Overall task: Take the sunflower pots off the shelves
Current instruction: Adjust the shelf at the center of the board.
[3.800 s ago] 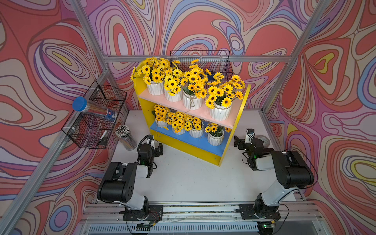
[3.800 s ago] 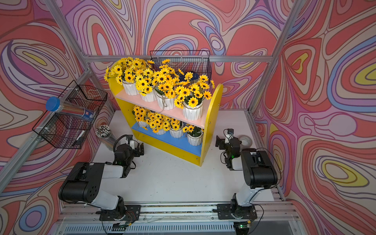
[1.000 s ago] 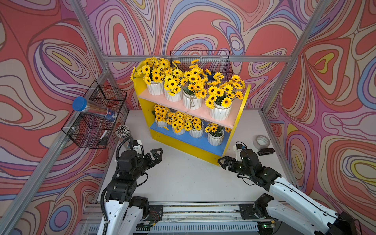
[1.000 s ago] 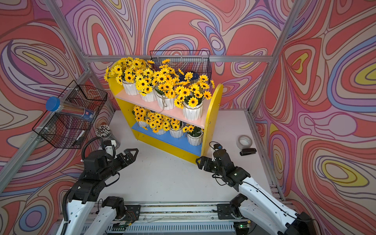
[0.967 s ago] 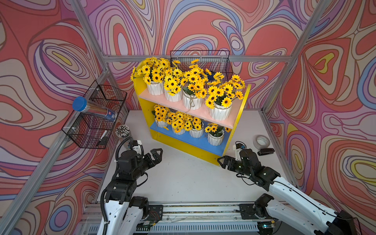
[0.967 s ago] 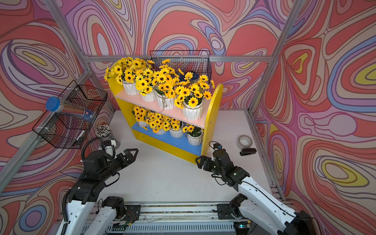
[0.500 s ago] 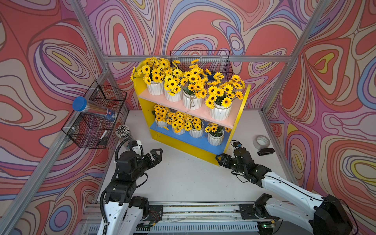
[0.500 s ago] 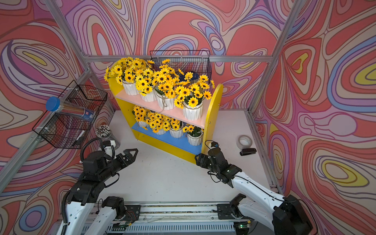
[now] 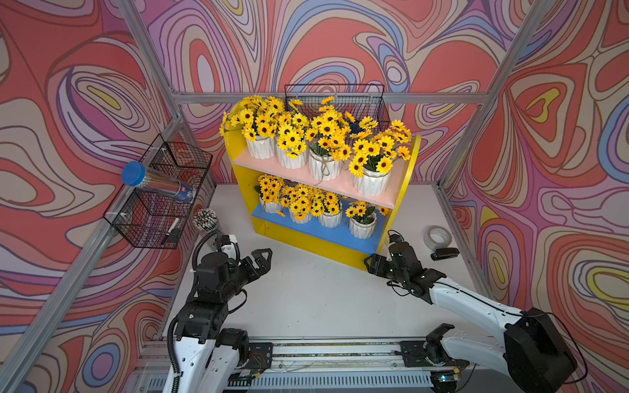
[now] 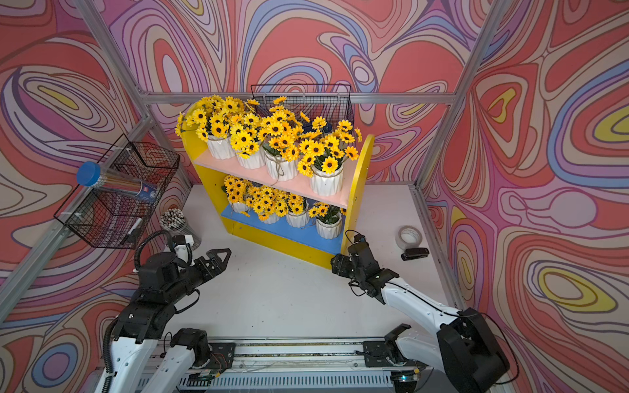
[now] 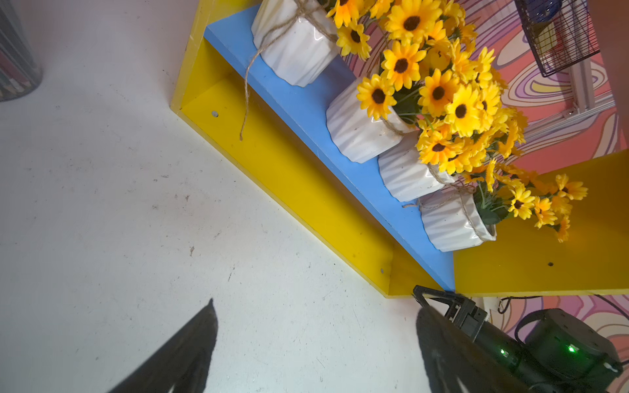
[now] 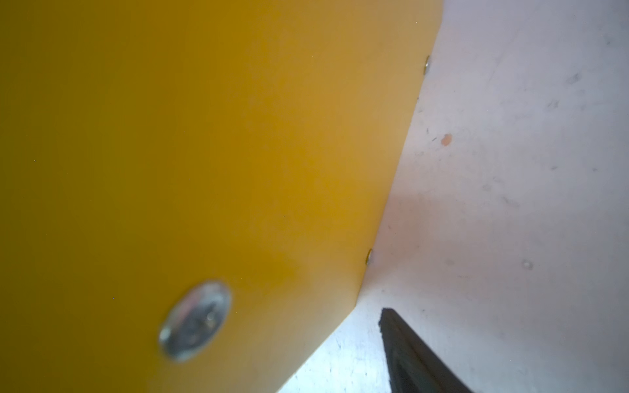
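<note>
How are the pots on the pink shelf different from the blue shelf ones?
The pink shelf pots stand up top in the open; the blue shelf pots sit lower, tucked under the pink shelf. The pink shelf pots' bunches look bigger than the blue shelf pots'. Both rows: four white ribbed pots of yellow sunflowers.

Sunflower pots (image 9: 371,182) are borne by yellow shelves (image 9: 306,240), set on a white table (image 9: 306,299) with tape roll (image 9: 437,245), stapler (image 9: 444,253), pencil jar (image 9: 204,217).
</note>
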You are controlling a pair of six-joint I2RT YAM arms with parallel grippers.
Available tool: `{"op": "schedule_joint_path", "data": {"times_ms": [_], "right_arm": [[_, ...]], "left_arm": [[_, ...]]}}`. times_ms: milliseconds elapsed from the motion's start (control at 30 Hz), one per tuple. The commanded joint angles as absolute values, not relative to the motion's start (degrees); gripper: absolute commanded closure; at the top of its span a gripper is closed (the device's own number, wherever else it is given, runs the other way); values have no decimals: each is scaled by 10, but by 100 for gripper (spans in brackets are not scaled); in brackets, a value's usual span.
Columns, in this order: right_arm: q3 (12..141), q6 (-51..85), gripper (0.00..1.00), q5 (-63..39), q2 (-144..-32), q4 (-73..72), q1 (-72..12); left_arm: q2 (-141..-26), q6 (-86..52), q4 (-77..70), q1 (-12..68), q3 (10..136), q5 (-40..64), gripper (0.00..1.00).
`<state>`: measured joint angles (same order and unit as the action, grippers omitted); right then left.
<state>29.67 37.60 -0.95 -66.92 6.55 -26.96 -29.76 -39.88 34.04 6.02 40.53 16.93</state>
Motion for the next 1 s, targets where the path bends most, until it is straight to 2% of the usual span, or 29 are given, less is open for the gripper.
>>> {"op": "schedule_joint_path", "data": {"times_ms": [0, 967], "right_arm": [[328, 366, 25, 34, -697, 17, -229], [577, 257, 24, -77, -983, -6, -105]], "left_arm": [[-299, -401, 331, 62, 410, 174, 7], [-377, -389, 294, 62, 426, 147, 6]]}}
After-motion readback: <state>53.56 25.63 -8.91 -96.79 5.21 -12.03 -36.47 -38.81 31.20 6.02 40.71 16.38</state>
